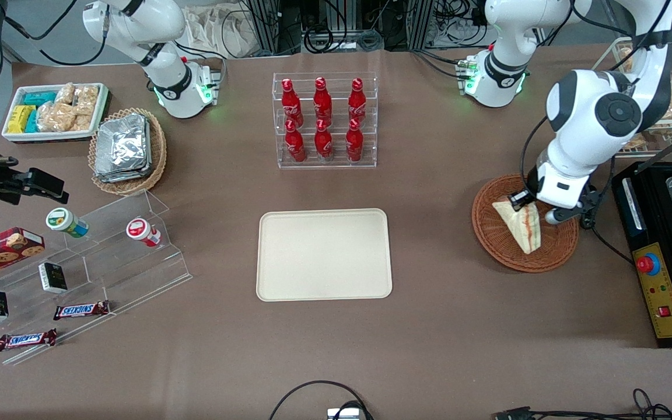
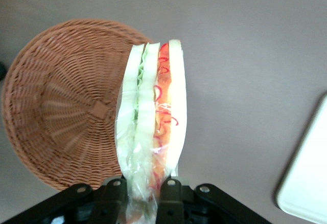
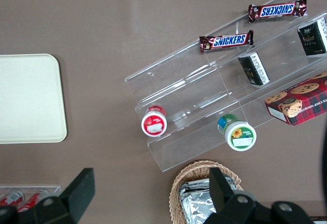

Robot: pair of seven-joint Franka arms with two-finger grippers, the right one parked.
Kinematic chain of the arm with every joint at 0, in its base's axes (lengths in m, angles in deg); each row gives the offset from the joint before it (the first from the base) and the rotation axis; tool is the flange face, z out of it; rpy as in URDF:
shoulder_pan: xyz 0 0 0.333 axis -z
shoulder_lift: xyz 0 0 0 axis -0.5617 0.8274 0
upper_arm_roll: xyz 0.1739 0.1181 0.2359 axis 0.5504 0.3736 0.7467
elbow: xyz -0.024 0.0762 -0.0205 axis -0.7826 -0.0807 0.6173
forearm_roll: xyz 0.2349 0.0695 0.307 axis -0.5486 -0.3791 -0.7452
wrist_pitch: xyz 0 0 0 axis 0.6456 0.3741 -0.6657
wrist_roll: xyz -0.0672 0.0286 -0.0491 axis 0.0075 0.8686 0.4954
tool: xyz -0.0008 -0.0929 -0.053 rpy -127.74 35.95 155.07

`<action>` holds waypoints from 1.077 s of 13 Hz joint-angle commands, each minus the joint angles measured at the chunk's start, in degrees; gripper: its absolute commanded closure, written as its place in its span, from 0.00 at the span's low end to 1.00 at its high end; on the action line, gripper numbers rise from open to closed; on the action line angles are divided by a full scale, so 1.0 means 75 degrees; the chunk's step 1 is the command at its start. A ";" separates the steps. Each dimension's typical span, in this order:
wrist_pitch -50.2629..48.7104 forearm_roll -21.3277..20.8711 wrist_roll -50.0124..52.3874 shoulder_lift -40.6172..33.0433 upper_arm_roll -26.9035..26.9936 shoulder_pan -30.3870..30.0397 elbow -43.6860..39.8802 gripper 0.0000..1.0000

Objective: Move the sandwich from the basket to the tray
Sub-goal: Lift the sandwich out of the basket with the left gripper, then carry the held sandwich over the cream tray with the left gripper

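Hand [image 2: 144,191] points down above basket [image 1: 490,233], clamped on sandwich [image 2: 153,121]

The gripper [image 1: 521,200] holds the sandwich [image 1: 521,226] above the basket [image 1: 490,233] (tray [image 1: 324,255] well apart).

gripper [image 2: 144,191] clamped on sandwich [image 2: 153,127], held above basket [image 2: 66,106] rim; tray [image 2: 309,183] corner nearby.

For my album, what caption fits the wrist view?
Gripper shut on a sandwich, lifted above its wicker basket.
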 commanded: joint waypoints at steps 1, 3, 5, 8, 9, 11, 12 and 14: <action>-0.0181 -0.0262 -0.0564 0.0240 -0.0406 0.0048 -0.0466 0.79; -0.0181 -0.0344 -0.0695 0.0357 -0.0710 0.0048 -0.0595 0.79; -0.0193 -0.0788 -0.0695 0.0544 -0.1073 0.0048 -0.0771 0.80; -0.0205 -0.1048 -0.0660 0.0778 -0.1671 0.0095 -0.1110 0.81; -0.0205 -0.1059 -0.0625 0.0930 -0.1812 0.0118 -0.1239 0.81; -0.0216 -0.1432 -0.0520 0.1235 -0.1954 0.0375 -0.1438 0.81; -0.0228 -0.1551 -0.0310 0.1399 -0.1954 0.0504 -0.1602 0.81; -0.0252 -0.1668 -0.0098 0.1844 -0.1954 0.0844 -0.2035 0.81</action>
